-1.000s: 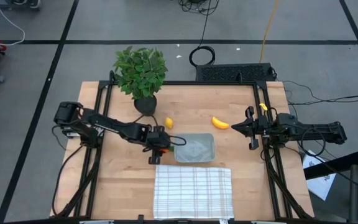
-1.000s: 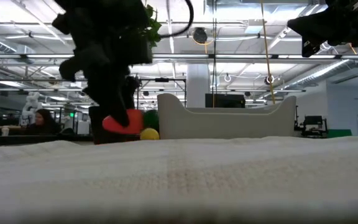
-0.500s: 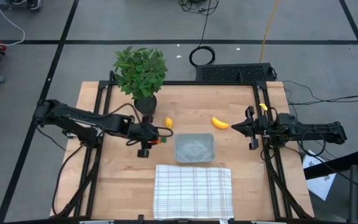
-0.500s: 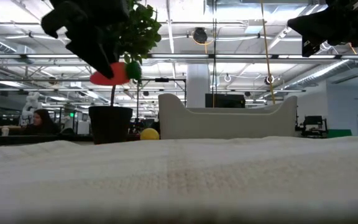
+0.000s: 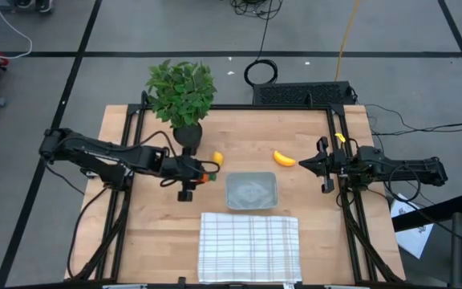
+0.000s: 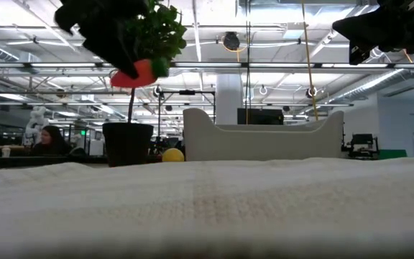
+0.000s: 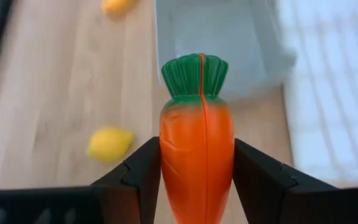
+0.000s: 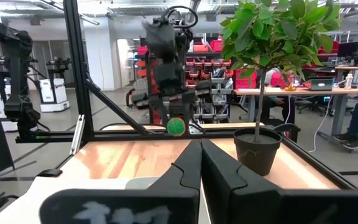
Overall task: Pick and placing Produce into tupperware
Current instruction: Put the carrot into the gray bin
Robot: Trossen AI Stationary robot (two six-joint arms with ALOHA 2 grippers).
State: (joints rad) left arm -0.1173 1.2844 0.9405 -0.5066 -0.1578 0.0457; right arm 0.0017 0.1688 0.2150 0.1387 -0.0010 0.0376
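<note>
The carrot (image 7: 197,149) tip is cut off between the left gripper (image 7: 197,180) fingers. In the low view the tupperware (image 6: 264,140) floor is hidden behind its wall, and the lemon (image 6: 172,155) beside it is partly masked by the blurred cloth (image 6: 207,208). The banana is not discernible there

The left arm reaches in from the left side of the surface, its links raised high and sloping down toward the middle. Its end effector (image 5: 201,176) hangs raised above the surface, wrist tilted downward, both fingers (image 7: 135,180) pressed against the sides of the carrot (image 7: 197,143), whose green top points forward. The right arm waits at the right edge, folded back along its frame, and its end effector (image 5: 312,164) points inward with its fingers (image 8: 194,163) closed together, pads touching.
</note>
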